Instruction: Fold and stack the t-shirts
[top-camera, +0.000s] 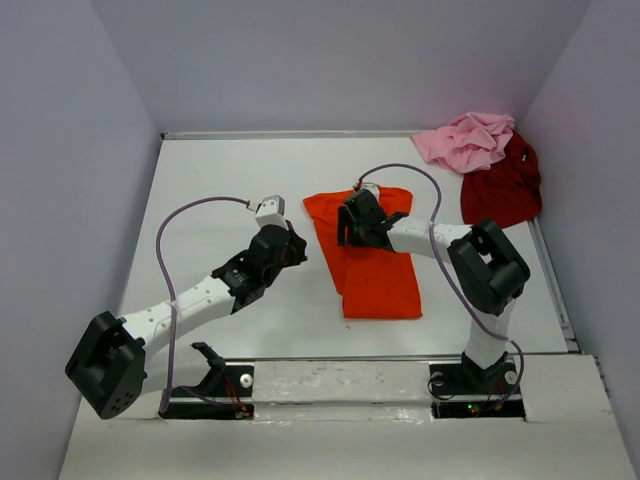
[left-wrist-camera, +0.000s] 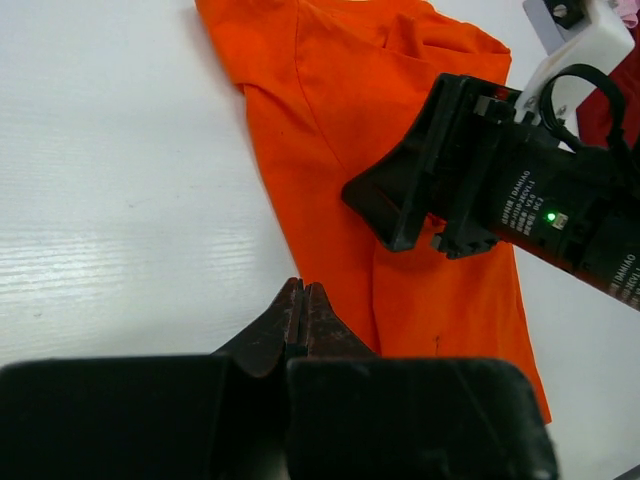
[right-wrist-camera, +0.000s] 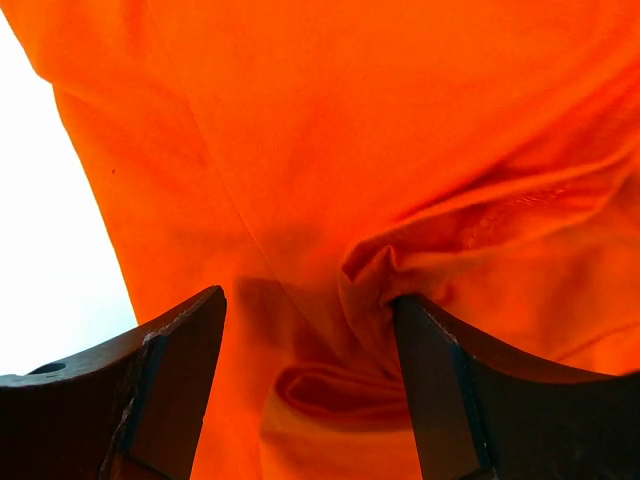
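Lettering (left-wrist-camera: 520, 205) on right arm (left-wrist-camera: 590, 235) unreadable; right fingers (right-wrist-camera: 170, 380) spread over orange t-shirt (right-wrist-camera: 350, 150), left fingers (left-wrist-camera: 275, 330) clenched empty.

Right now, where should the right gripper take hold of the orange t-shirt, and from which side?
Probably the raised wrinkle in the orange t-shirt, just between the open fingers of the right gripper, coming down at a slant from the right. The shirt lies flat on the table, so only that bunched cloth gives something to pinch.

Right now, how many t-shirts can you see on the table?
3. The orange t-shirt lies mid-table; the pink t-shirt is bunched in the far right corner; the dark red t-shirt sits just nearer, beside it. More could hide under that heap.
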